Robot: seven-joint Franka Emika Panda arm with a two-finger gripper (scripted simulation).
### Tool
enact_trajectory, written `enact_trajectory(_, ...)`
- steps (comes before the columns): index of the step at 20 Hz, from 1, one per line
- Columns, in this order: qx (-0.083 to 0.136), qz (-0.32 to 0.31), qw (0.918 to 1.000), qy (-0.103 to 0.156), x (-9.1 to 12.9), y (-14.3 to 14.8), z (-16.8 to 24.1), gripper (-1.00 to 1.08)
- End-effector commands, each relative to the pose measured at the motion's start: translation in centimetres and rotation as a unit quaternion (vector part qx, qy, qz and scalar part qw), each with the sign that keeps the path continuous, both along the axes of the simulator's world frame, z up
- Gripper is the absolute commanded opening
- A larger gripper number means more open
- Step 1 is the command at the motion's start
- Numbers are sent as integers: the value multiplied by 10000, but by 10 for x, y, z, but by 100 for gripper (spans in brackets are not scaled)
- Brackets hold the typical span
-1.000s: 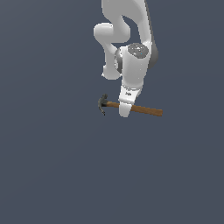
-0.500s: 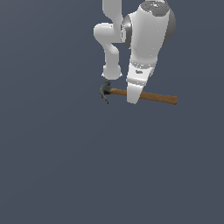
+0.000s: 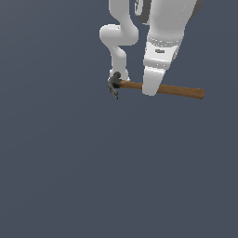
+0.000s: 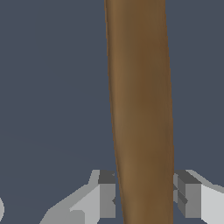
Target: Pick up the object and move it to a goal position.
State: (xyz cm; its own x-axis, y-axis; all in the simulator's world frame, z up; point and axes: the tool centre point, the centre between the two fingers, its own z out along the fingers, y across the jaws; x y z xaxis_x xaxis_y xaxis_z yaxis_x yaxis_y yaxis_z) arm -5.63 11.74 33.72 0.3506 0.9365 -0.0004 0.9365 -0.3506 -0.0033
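Note:
The hammer has a slim brown wooden handle and a dark grey head. It hangs roughly level in the air, head toward the exterior view's left. My gripper is shut on the handle, nearer the head than the handle's end. In the wrist view the brown handle fills the middle, with one finger pad pressed on each side of it. The head is out of the wrist view.
The white arm rises behind the hammer toward the top of the exterior view. A plain dark grey floor lies below.
The gripper has lifted with the hammer and come closer to the exterior camera, drifting toward the exterior view's right. The grip on the handle is unchanged.

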Motion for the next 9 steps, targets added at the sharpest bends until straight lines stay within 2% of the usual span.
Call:
enact_trajectory(1,-1,-3,10000,-13,3,2,13,-100)
enact_trajectory(9,-3,-8,10000,-15,7,4,26,-100)
